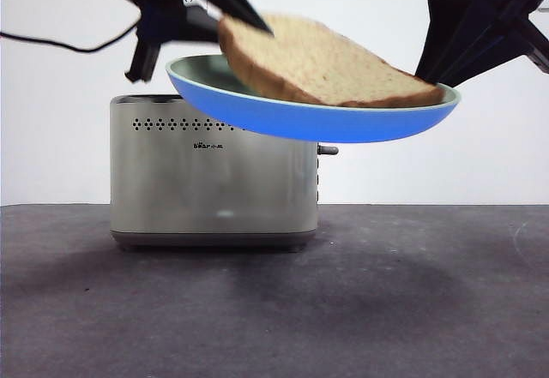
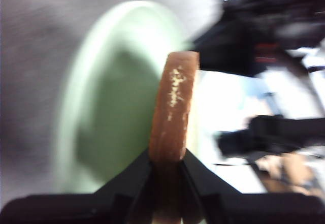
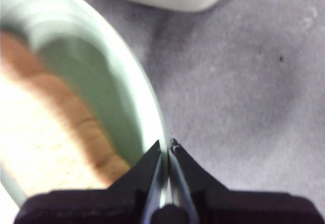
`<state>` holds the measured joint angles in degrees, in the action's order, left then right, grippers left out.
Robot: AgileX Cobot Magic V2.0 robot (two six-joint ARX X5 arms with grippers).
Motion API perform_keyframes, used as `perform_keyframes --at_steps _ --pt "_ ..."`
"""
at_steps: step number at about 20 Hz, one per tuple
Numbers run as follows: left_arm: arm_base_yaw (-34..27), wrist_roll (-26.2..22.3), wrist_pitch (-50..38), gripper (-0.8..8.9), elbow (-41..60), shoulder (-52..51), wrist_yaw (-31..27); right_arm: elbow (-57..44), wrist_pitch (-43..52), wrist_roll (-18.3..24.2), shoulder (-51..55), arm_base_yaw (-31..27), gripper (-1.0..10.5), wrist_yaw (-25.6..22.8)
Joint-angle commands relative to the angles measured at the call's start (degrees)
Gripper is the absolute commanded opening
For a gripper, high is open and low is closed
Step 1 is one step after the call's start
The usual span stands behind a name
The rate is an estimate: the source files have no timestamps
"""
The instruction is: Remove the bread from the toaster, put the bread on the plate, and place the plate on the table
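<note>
A plain white wall stood behind the dark grey desk (image 1: 412, 309), whose surface lay bare in front of and to the side of the toaster (image 1: 214, 181), leaving open room under the raised plate. The toaster sat on the desk toward the back, its side lever facing the open side. The plate (image 1: 300, 121) hung in the air above and just in front of the toaster's top, tilted slightly and clear of the desk. The right hand (image 3: 167, 150) had its jaws closed on the plate's rim, pinching the thin edge between them, with bare desk beyond that edge. The bread (image 1: 317, 65) lay in the plate, its lower end resting on the plate's floor near the right hand and its upper end lifted above the opposite rim. The left hand (image 2: 166, 160) was closed on the bread's crust edge, holding that raised end over the plate.
</note>
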<state>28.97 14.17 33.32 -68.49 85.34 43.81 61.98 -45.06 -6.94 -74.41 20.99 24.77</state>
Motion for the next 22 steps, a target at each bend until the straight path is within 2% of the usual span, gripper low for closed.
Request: perform_keyframes --at_steps 1,2,4,5,7,10,12,16,19,22 --pt "1.57 -0.20 -0.20 0.12 0.28 0.50 -6.97 0.24 1.03 -0.52 0.35 0.11 -0.1 0.72" --pt "2.29 -0.22 -0.04 0.95 0.07 0.37 -7.87 0.24 1.01 -0.50 0.35 0.11 -0.1 0.68" --pt "3.04 -0.22 0.37 3.66 -0.92 0.17 -7.67 0.24 1.03 0.26 0.35 0.11 -0.1 0.59" --pt "3.34 -0.24 1.18 4.18 -1.92 0.09 -8.11 0.24 1.03 0.66 0.33 0.11 -0.1 0.50" --pt "4.76 -0.70 3.19 4.16 -4.66 0.07 -10.99 0.24 1.03 1.44 0.33 0.09 -0.1 0.31" --pt "7.50 -4.42 9.92 4.16 -11.17 0.07 -20.17 0.24 1.01 1.46 0.31 -0.11 -0.1 -0.20" --pt "10.23 -7.23 14.67 4.16 -16.41 0.07 -27.06 0.24 0.81 1.51 0.28 -0.11 -0.1 -2.19" --pt "15.17 -10.62 20.65 4.15 -26.73 0.04 -35.32 0.24 0.39 1.99 0.07 -0.72 -0.1 -2.99" --pt "18.53 -11.82 22.08 4.14 -32.22 -2.12 -39.74 0.24 -0.76 3.39 -0.28 -2.21 -0.1 -6.84" --pt "21.57 -12.28 21.38 4.14 -33.33 -8.28 -48.65 0.22 -2.64 5.05 -2.25 -5.35 -0.1 -7.34"
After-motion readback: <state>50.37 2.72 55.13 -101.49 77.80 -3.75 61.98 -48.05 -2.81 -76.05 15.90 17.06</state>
